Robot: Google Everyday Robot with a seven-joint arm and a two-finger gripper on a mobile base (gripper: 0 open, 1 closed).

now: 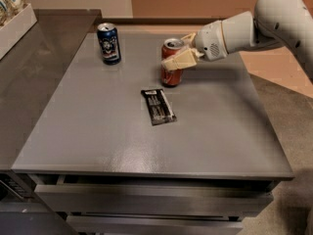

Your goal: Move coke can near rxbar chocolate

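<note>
The red coke can (pixel 171 77) stands upright on the grey table (pixel 107 131), just behind and to the right of the rxbar chocolate (pixel 158 106), a flat black wrapper lying near the table's middle. My gripper (pixel 179 58) reaches in from the right on the white arm and is opening to release the coke can, its cream fingers (pixel 181 61) still at the can's upper half. The can's base is at or just above the table surface; I cannot tell which.
A dark blue can (pixel 108 43) stands upright at the back left of the table. A white tray (pixel 14 26) with snack bags sits on the counter at far left. Drawers run below the table's front edge.
</note>
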